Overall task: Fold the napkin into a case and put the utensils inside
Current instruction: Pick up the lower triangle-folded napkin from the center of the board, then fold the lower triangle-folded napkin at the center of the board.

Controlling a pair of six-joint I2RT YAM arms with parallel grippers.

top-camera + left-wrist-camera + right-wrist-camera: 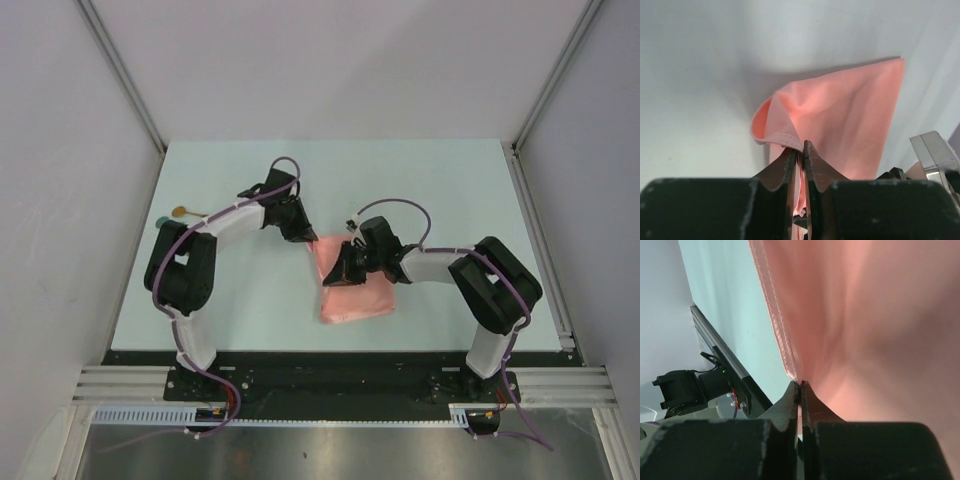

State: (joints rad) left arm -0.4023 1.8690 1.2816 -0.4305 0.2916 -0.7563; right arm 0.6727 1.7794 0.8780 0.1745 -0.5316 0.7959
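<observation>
Saw left pincer [801, 148] clenched on napkin [358, 298] at its far-left fold, right pincer [800, 386] clenched on the edge just beside. Found cloth lying mid surface [250, 290], stretching nearward from both. Noted utensils [183, 212] far left, nearer left arm.

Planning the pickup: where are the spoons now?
Top view: the spoons lie near the table's left edge, beside the left arm, far from the napkin.

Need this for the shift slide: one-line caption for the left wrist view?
Left gripper shut on the hemmed edge of the salmon-pink napkin, which curls into a loose fold beyond it.
</observation>
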